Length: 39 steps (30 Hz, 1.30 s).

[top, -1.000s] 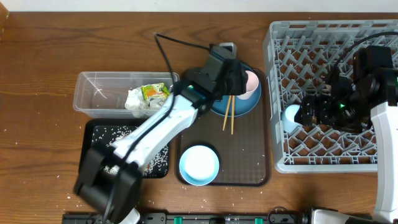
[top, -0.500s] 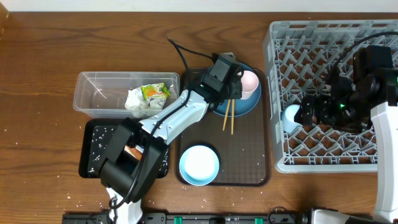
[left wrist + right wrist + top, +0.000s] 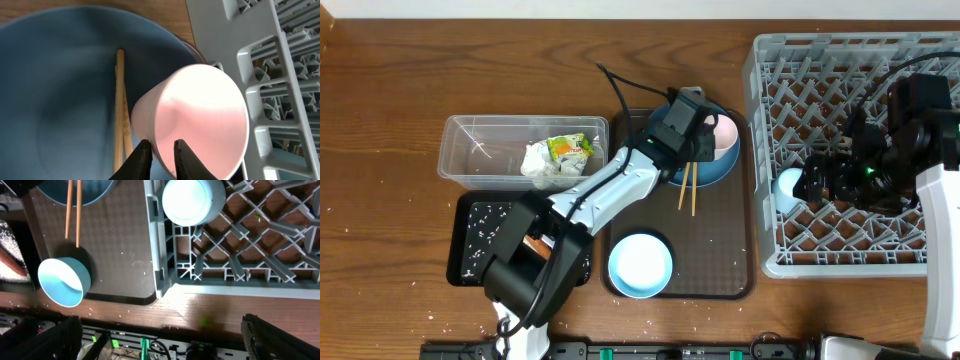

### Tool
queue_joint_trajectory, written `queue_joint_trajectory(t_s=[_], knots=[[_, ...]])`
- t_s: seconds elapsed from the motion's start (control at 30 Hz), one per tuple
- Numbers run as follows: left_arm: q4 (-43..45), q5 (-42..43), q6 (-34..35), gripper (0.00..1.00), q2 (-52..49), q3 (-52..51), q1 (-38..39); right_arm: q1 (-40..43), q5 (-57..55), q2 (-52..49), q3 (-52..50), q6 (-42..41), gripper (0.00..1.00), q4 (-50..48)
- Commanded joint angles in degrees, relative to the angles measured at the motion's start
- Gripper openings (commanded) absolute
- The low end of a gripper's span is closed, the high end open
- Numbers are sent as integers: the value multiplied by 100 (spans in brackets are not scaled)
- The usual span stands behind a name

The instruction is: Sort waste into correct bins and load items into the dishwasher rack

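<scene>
- Noting L gripper (image 3: 161, 156) closing on rim of pink cup (image 3: 200, 115): one finger outside the wall, other inside. Cup upright on blue plate (image 3: 60, 90), mouth twd wrist cam.
- Nothing held by R gripper (image 3: 820, 182); spread wide above dishwasher rack (image 3: 910, 60), just beside light blue cup (image 3: 192, 200) sitting in a rack cell near the tray-side wall.
- Risk 1: thin-edge pinch only, so could pivot or slip out on lift, esp. w/ smooth wall and a grip off-centre.
- Risk 2: could nudge chopsticks (image 3: 119, 100) lying just beside cup on plate; might roll them off onto brown tray (image 3: 720, 250).
- Risk 3: may clip rack wall on the way over w/ cup hanging tilted; very close to plate edge.
- Risk 4: possible clash w/ R arm parked over the rack's near cells.
- Elsewhere: wrapper (image 3: 560, 155) in clear tub (image 3: 470, 135), rice (image 3: 480, 225) in black tray (image 3: 460, 272), small bowl (image 3: 640, 265) upright on brown tray.
- Text/brands: none readable. Green-yellow print on wrapper too small to make out.
</scene>
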State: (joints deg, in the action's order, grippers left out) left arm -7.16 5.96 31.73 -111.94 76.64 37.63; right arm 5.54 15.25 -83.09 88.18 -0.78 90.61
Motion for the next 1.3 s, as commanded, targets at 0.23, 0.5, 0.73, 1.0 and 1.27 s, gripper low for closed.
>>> queue_joint_trajectory(t_s=[0.23,0.5,0.73,1.0,1.27], knots=[[157,-68,9,6,-109,68,-4,7,63,37,61,68,99,11],[125,7,9,6,614,151,-46,7,68,37,61,66,99,-107],[-579,1141,236,6,2236,151,-586,7,826,37,63,614,99,-208],[-1725,5665,586,6,3265,149,-2216,7,5147,37,63,4122,99,22],[-1720,7528,824,6,3254,149,-2514,-87,6328,37,63,4629,99,-190]])
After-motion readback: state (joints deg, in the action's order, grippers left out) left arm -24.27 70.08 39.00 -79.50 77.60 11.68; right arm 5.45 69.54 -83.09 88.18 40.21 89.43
